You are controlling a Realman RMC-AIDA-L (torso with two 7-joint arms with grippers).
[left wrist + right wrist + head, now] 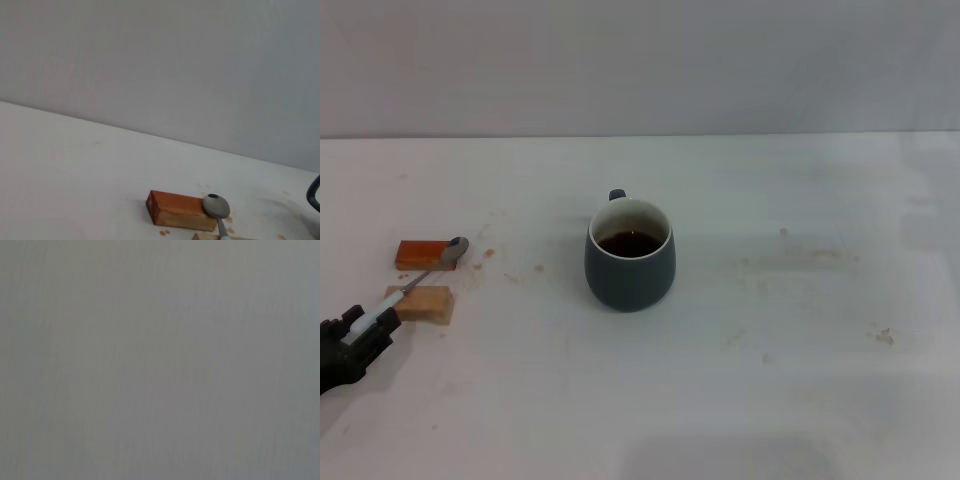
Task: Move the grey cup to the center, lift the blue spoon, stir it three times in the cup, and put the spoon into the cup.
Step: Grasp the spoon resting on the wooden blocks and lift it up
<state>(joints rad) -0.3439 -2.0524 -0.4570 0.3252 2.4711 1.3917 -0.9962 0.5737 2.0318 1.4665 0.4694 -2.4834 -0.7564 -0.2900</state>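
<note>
The grey cup (629, 270) stands upright in the middle of the table with dark liquid inside and its handle turned to the far side. An edge of its handle shows in the left wrist view (314, 192). The blue spoon (420, 278) lies across two small blocks at the left, with its bowl on the far block; the bowl also shows in the left wrist view (217, 206). My left gripper (358, 328) is low at the table's near left, open, with its fingers on either side of the end of the spoon's pale handle. My right gripper is out of view.
An orange-topped block (420, 254) carries the spoon's bowl and also shows in the left wrist view (175, 207). A tan block (425, 302) carries the spoon's neck. Brown stains dot the white table (800, 330). A grey wall stands behind. The right wrist view shows only plain grey.
</note>
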